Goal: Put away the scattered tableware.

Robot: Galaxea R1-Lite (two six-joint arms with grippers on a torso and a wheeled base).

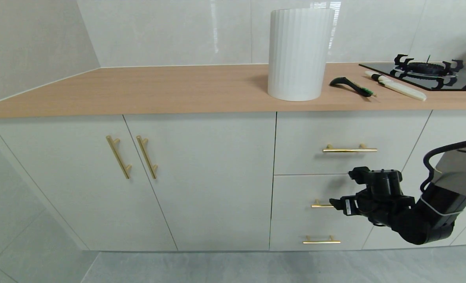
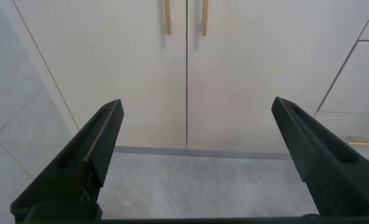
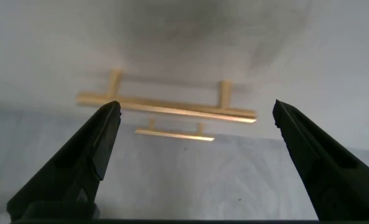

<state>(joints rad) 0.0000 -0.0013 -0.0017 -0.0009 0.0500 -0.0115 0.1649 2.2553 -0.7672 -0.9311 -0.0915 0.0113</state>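
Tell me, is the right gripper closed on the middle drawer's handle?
No, the right gripper stands wide open, with the middle drawer handle ahead of it and not gripped.

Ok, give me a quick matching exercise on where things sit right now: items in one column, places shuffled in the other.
1 white ribbed container
2 green-handled utensil
3 white knife
4 right gripper

A in front of the middle drawer handle
B along the near edge of the hob
C upright on the counter
D lying between container and knife

Pairs: 1-C, 2-D, 3-B, 4-A
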